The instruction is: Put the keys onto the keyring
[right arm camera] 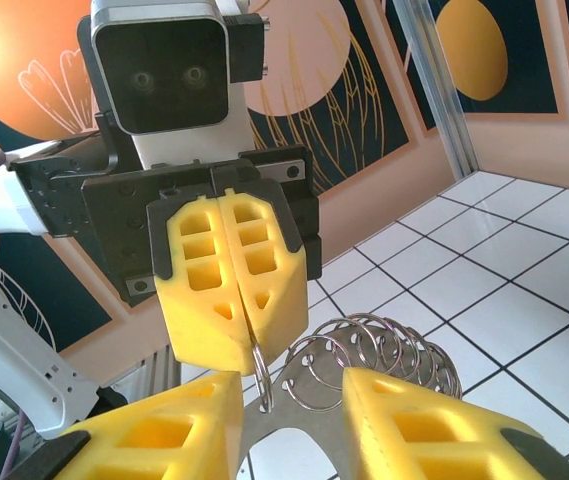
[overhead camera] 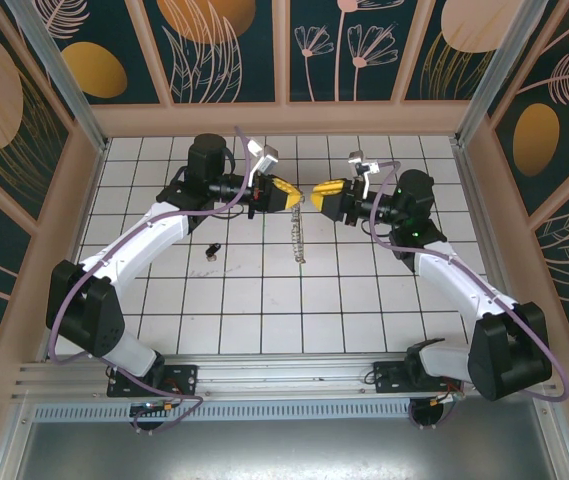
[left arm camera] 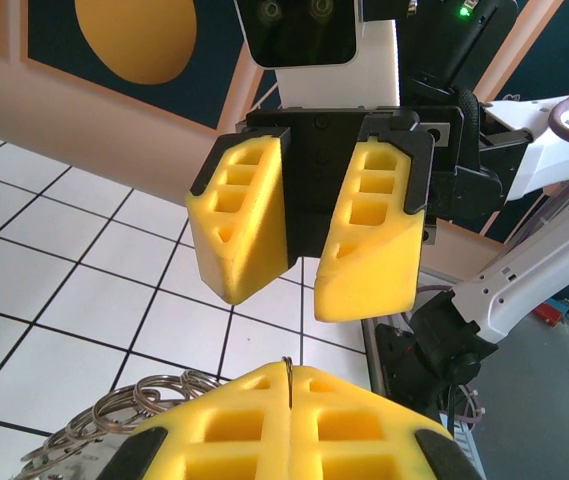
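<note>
The keyring (overhead camera: 300, 235) is a silvery string of rings on a flat holed plate, hanging between the two grippers above the tiles. My left gripper (left arm camera: 292, 368) is shut on the thin edge of one ring (right arm camera: 264, 375); more rings (left arm camera: 134, 410) hang below it. My right gripper (right arm camera: 292, 385) faces it with its yellow fingers (right arm camera: 414, 420) apart, still short of the plate (right arm camera: 309, 425) and rings (right arm camera: 384, 350). The keys (overhead camera: 212, 247), a tiny dark piece, lie on the tiles to the left, below the left arm and apart from both grippers.
The white tiled floor (overhead camera: 264, 300) is boxed in by a low beige wall (overhead camera: 284, 118) with patterned panels above. Purple cables (overhead camera: 164, 215) run along both arms. The two grippers (overhead camera: 306, 195) nearly touch at mid-back.
</note>
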You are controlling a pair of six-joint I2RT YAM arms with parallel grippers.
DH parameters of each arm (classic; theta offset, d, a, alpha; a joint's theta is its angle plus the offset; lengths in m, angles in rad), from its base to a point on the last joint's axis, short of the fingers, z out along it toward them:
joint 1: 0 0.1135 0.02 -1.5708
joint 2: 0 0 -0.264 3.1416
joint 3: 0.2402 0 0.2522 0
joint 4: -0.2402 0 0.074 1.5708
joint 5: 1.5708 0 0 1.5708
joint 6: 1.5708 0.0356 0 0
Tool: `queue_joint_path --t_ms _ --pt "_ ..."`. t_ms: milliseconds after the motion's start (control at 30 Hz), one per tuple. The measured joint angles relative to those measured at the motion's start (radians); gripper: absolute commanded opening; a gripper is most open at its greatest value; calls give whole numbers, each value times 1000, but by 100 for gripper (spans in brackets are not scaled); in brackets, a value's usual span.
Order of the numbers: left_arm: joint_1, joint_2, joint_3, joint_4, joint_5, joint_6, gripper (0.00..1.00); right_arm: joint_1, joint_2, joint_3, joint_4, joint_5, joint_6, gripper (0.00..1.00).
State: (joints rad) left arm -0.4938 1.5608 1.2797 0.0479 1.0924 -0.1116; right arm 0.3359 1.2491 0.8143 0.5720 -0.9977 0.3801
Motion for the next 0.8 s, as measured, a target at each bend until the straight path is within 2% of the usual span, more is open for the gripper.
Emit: queue_joint_path --t_ms 467,667,800 --pt "0 0 0 0 0 2 0 42 63 44 0 -18 -1 23" --pt "0 0 0 -1 -1 4 0 44 63 44 0 -26 -8 9" --pt "2 0 0 -6 -1 5 0 44 63 44 2 -34 -8 6"
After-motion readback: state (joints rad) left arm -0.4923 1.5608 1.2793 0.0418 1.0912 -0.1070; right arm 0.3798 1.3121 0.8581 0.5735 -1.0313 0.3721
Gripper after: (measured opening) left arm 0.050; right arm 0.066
